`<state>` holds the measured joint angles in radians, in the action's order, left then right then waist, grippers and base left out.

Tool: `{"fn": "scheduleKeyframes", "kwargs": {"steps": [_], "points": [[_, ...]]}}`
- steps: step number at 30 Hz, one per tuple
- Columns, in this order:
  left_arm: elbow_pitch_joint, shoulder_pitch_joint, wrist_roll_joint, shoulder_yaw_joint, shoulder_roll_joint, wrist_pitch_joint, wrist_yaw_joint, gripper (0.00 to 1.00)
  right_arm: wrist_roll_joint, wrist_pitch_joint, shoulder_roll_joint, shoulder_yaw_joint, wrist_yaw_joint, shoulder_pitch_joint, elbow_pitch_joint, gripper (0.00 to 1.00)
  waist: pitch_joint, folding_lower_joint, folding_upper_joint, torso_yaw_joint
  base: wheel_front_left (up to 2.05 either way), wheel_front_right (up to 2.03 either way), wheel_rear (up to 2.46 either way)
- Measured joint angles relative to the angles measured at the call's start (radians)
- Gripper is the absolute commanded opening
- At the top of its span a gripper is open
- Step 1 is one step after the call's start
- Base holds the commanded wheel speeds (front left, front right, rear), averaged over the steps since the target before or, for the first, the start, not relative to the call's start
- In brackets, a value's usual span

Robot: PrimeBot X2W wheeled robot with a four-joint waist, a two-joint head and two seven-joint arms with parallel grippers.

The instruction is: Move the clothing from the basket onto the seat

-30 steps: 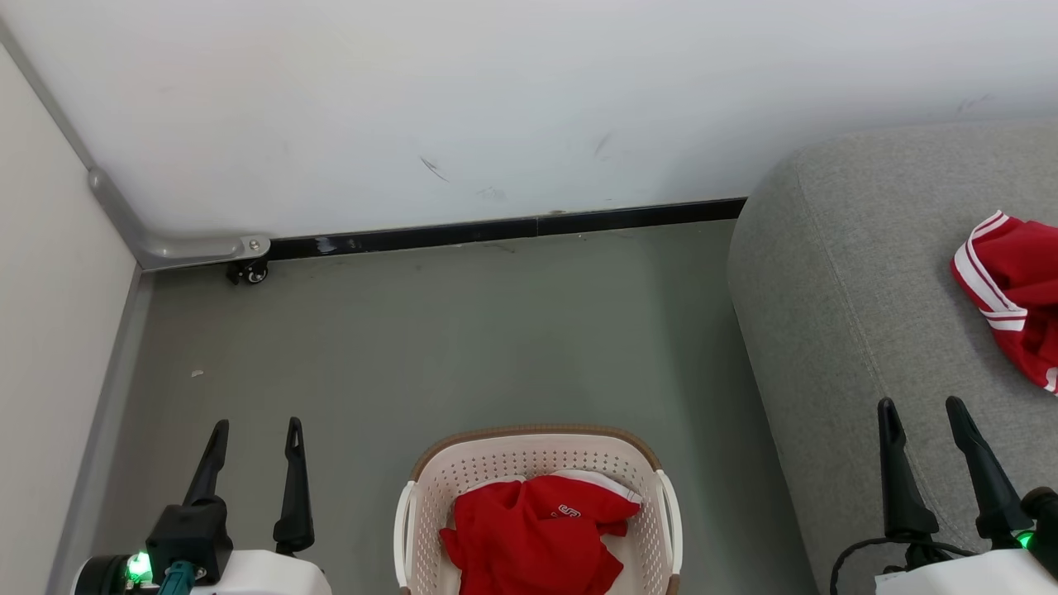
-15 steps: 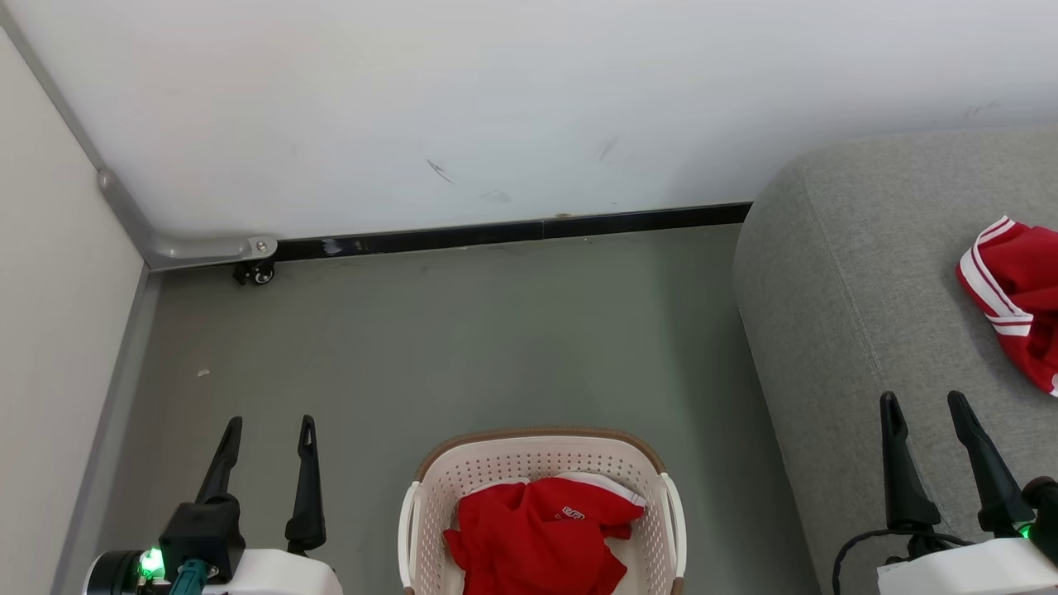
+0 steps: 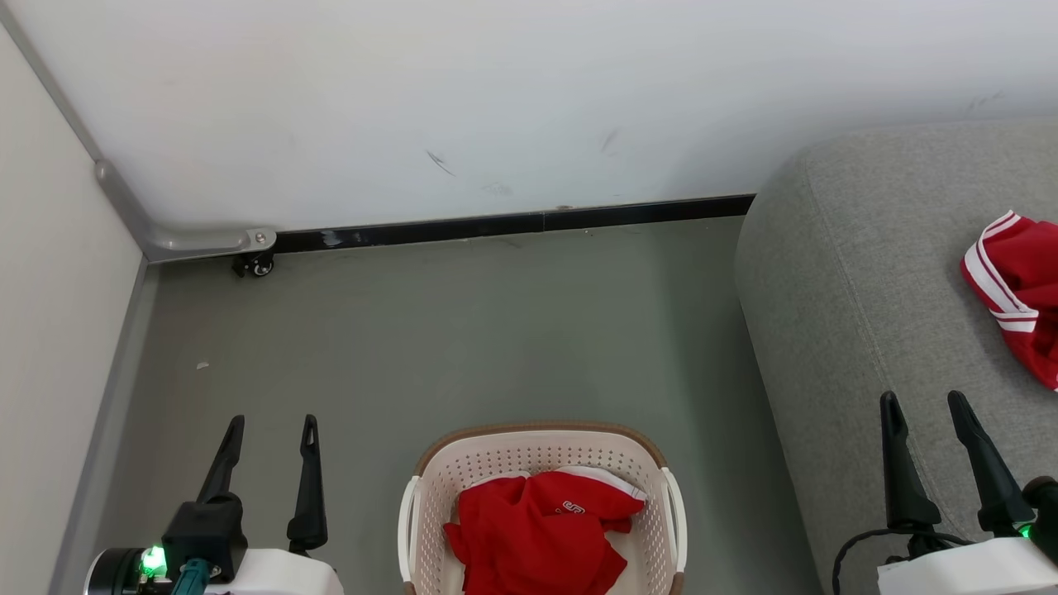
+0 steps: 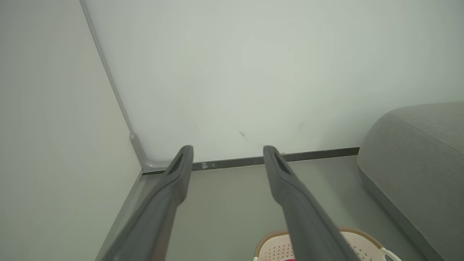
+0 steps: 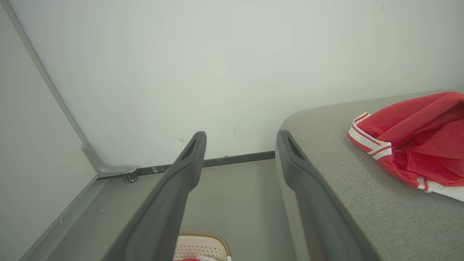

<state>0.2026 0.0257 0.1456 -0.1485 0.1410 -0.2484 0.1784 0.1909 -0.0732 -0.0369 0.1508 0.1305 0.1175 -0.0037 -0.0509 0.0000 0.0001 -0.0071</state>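
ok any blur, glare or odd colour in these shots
Head view: sharp, evenly lit, no glare, faint shadow on the floor beside the sofa. Left wrist view: left pincer looms large, slightly soft. Right wrist view: red garment crisp, greenish cast.

Nothing legible: white lettering (image 3: 570, 507) on the red garment (image 3: 529, 541) (in the basket (image 3: 537, 430)) is too small.

The basket (image 3: 430, 496) looks like matt perforated plastic with a woven-look brown rim. The sofa (image 3: 843, 273) is coarse grey cloth; the red garments (image 3: 529, 537) seem smooth, soft fabric.
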Motion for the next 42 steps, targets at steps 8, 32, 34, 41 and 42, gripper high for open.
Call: {"fn": "scheduleKeyframes", "kwargs": {"steps": [8,32,34,41,42], "points": [[0.009,0.008,-0.009,-0.027,0.001,0.0,-0.014,1.0,0.003,0.005,0.0,-0.002,0.0,0.0,-0.002,1.0,-0.018,0.0,0.0,0.004,0.0,0.0,0.0],[0.171,0.173,-0.078,-0.162,-0.016,0.02,-0.101,1.0,0.02,0.003,0.001,0.0,0.0,-0.004,-0.049,1.0,-0.158,0.0,-0.0001,-0.044,0.0,0.0,0.0],[0.185,0.189,-0.09,-0.171,-0.018,0.02,-0.11,1.0,0.022,0.001,0.001,0.004,0.0,-0.021,-0.054,1.0,-0.176,0.0,0.0,-0.051,0.0,0.0,0.0],[0.25,0.249,-0.126,-0.199,-0.013,0.031,-0.119,1.0,0.05,-0.016,0.001,0.013,0.0,-0.039,-0.058,1.0,-0.24,0.0,0.0,-0.079,0.0,0.0,0.0],[0.258,0.257,-0.129,-0.202,-0.012,0.034,-0.123,1.0,0.051,-0.017,0.001,0.015,0.0,-0.04,-0.058,1.0,-0.25,0.0,0.0,-0.083,0.0,0.0,0.0]]}}
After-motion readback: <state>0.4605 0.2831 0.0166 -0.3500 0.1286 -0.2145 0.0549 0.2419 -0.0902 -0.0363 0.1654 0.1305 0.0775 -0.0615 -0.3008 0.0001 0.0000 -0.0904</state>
